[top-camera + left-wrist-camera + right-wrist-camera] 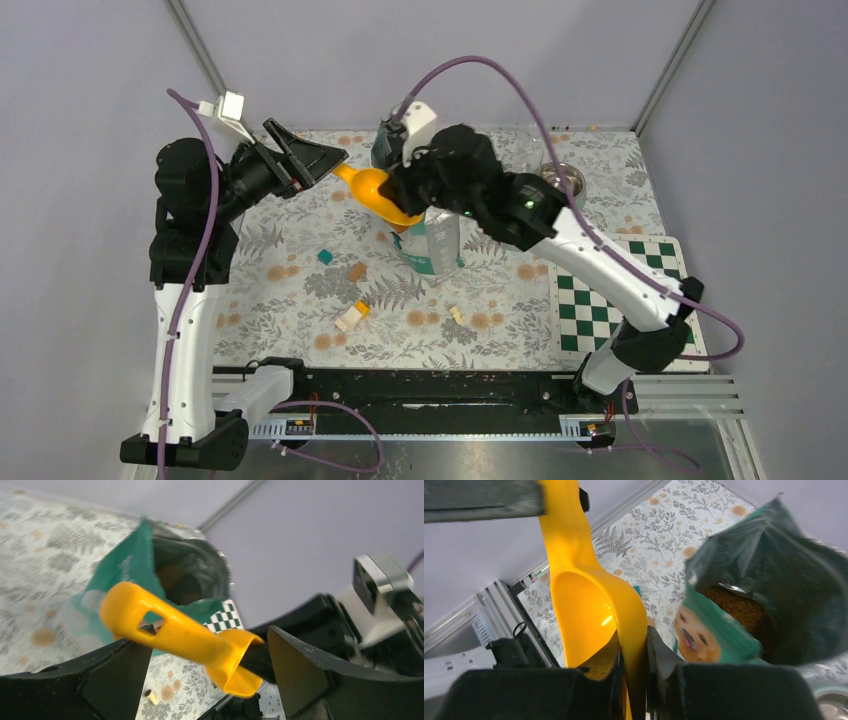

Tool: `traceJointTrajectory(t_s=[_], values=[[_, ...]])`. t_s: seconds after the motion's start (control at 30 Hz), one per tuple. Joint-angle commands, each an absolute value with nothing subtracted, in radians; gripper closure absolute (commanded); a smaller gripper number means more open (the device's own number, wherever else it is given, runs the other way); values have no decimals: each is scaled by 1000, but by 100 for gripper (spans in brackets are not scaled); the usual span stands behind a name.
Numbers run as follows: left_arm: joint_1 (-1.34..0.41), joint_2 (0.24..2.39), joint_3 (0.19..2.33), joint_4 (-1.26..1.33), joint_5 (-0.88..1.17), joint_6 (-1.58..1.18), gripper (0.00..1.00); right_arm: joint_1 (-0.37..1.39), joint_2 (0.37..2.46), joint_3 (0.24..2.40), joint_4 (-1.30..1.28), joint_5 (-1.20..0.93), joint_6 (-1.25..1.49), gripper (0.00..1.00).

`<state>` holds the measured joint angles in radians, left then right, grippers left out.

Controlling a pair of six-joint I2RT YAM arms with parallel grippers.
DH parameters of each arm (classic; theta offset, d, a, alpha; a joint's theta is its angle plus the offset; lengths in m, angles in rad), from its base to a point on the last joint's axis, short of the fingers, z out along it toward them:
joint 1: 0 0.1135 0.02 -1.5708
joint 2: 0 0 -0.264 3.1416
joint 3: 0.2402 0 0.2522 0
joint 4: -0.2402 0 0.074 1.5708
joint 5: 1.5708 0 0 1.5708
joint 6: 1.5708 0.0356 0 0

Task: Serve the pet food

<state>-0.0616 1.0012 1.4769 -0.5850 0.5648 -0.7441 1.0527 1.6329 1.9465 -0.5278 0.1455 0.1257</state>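
The teal bag (437, 240) with the golden retriever picture stands open mid-table. Dark-brown pet food (740, 611) shows inside it, and dimly in the left wrist view (176, 580). A yellow scoop (372, 187) hangs in the air left of the bag's mouth, its bowl empty (579, 610). My right gripper (634, 652) is shut on the side wall of the scoop's bowl. My left gripper (207, 665) is open, its fingers (120, 675) wide apart on either side of the scoop's handle (165, 625). In the top view it (318, 160) sits at the handle's end.
A metal bowl (566, 180) stands at the back right, behind the right arm; its rim shows in the right wrist view (831, 700). A green checkered board (620, 290) lies at the right. Small toy blocks lie on the floral cloth: teal (324, 257), brown (356, 272), yellow-white (350, 317).
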Motion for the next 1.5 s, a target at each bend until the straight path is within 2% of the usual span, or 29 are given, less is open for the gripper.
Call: traceJointTrajectory(t_s=[0.0,0.17,0.3,0.47,0.57,0.83,1.13,1.47], values=[[-63,995,1433,-279,864,-829,17,976,1502,1963,-590,-95,49,100],[-63,1005,1396,-56,985,-1053,18,919,1457,1952,-624,-222,43,100],[-64,1018,1421,-35,1003,-1114,23,914,1450,1959,-645,-309,26,100],[-64,1030,1439,-42,1059,-1163,39,913,1490,2028,-726,-271,-39,100],[-64,1029,1437,-75,1098,-1151,42,903,1521,2096,-768,-262,-61,100],[-64,1008,1418,-144,1108,-1078,38,897,1563,2157,-790,-279,-51,100],[-64,1004,1425,-140,1120,-1067,57,897,1621,2220,-843,-284,-15,100],[-64,999,1419,-153,1134,-1040,61,879,1632,2245,-854,-287,-6,100]])
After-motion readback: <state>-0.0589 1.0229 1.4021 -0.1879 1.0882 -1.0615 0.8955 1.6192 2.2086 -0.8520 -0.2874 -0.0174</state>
